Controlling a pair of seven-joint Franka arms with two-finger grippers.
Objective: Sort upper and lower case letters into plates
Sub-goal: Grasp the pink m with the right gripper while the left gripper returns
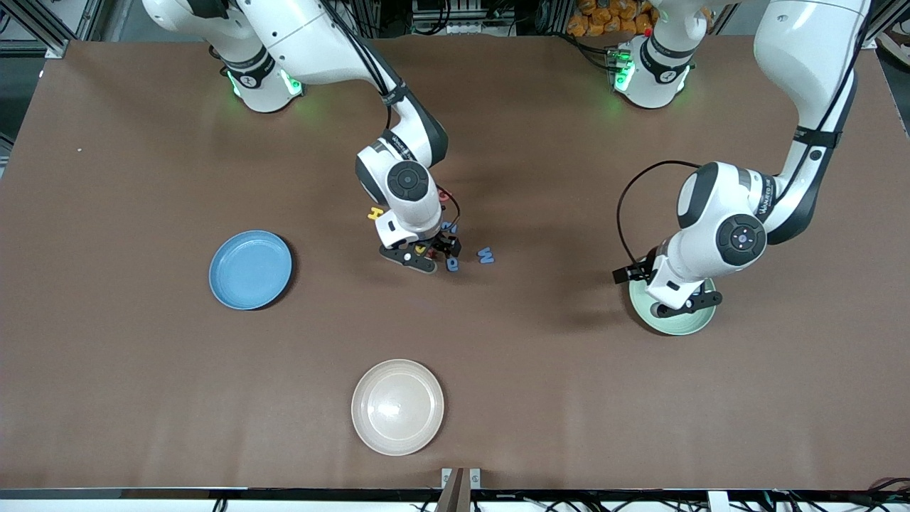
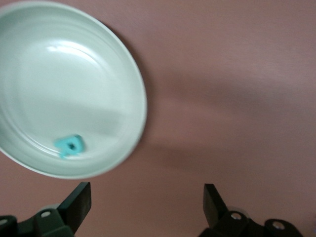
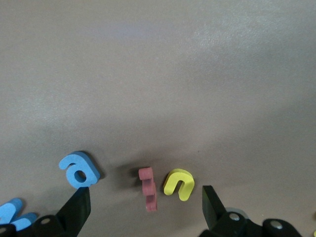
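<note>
Both grippers open: left gripper (image 1: 675, 299) over mint plate (image 2: 118, 64), teal letter (image 2: 70, 145) in it. Right gripper (image 3: 143, 207) above the yellow letter (image 3: 178, 184); I'd centre, descend straight, avoid the red letter (image 3: 149, 194).

In the front view the right arm's wrist covers most of the letter cluster: only a yellow letter (image 1: 375, 212), a bit of a red letter (image 1: 444, 194) and a few blue ones, such as the blue letter (image 1: 486, 255) lying clear of the arm, show around it. The left gripper (image 1: 687, 304) and wrist hide much of the mint green plate (image 1: 679, 326), so its contents cannot be seen there. In the left wrist view the plate (image 2: 29, 44) is cut off at the edge, and the teal letter (image 2: 70, 145) in it is too blurred to read. In the right wrist view another blue letter (image 3: 12, 212) is partly cut off, and a yellow scrap (image 3: 314, 215) at the frame's edge cannot be made out
</note>
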